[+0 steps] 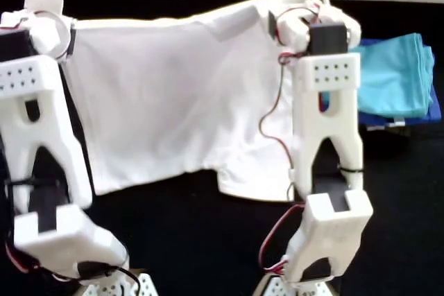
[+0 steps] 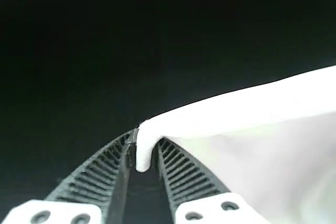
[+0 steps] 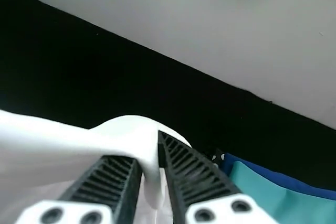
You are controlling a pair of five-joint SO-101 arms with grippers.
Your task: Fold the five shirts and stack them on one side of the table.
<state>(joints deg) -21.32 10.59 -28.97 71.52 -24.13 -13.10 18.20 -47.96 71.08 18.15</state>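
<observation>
Left hand [image 2: 146, 139] is pinching one far corner of the white shirt [image 1: 173, 102]. Right hand [image 3: 149, 148] is pinching the other, its ribbed black fingers [image 3: 191, 174] pressing on bunched cloth. Shirt is hanging stretched between them over the black desk [image 1: 194, 240]. I'd say hands level, edge taut and a slow lowering are what's needed: the thin soft cloth is sagging and creasing. Folded turquoise shirt [image 1: 395, 74] is lying on a blue one [image 1: 436, 112] near the right arm.

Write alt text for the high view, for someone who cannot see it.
The left gripper and right gripper of two white arms pinch the far edge of a white shirt, spread wide over a black table. Beside the right arm sits a folded teal shirt on a blue one.
</observation>
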